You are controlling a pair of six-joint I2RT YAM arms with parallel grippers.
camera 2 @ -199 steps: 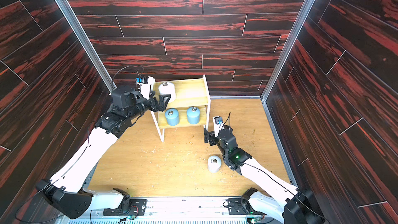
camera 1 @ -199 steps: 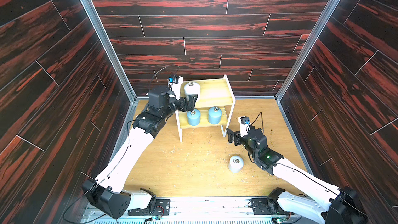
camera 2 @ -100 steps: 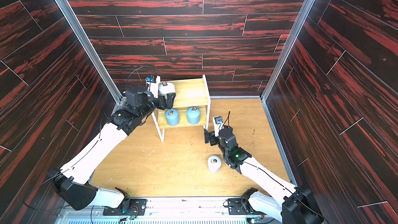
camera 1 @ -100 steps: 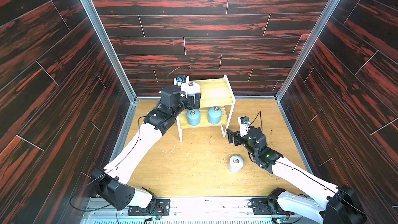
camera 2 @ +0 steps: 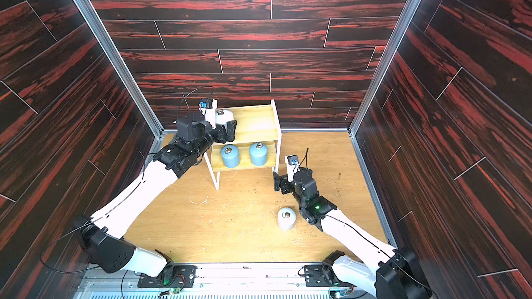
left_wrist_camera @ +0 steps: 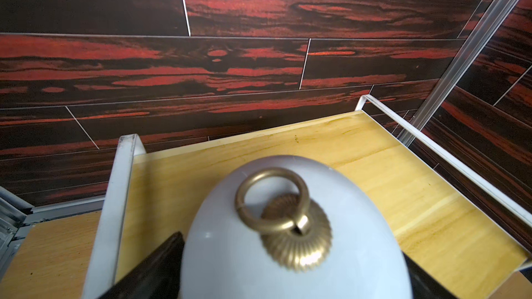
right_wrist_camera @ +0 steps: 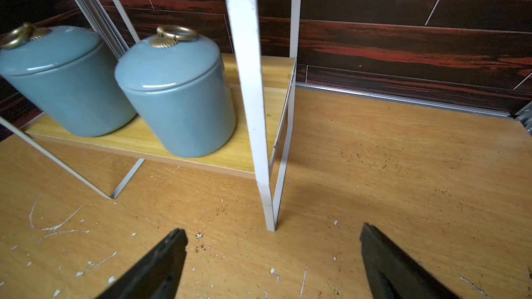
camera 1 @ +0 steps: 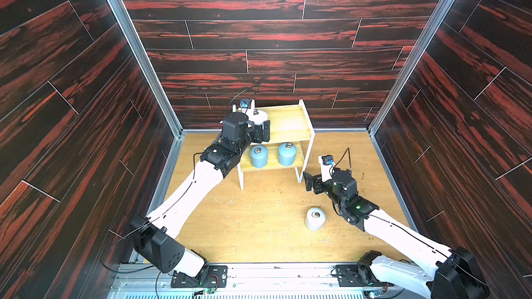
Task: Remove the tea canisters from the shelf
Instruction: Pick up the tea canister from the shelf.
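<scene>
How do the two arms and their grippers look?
The left arm and right arm have white tubular links, black joints and thin black cables. The left gripper and right gripper are black. A green light glows on the right arm.

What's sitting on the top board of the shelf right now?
One white canister stands at the board's left end, between the left gripper's open jaws. The rest of the shelf's top board is bare. The canister's lower body is hidden behind the gripper.
</scene>
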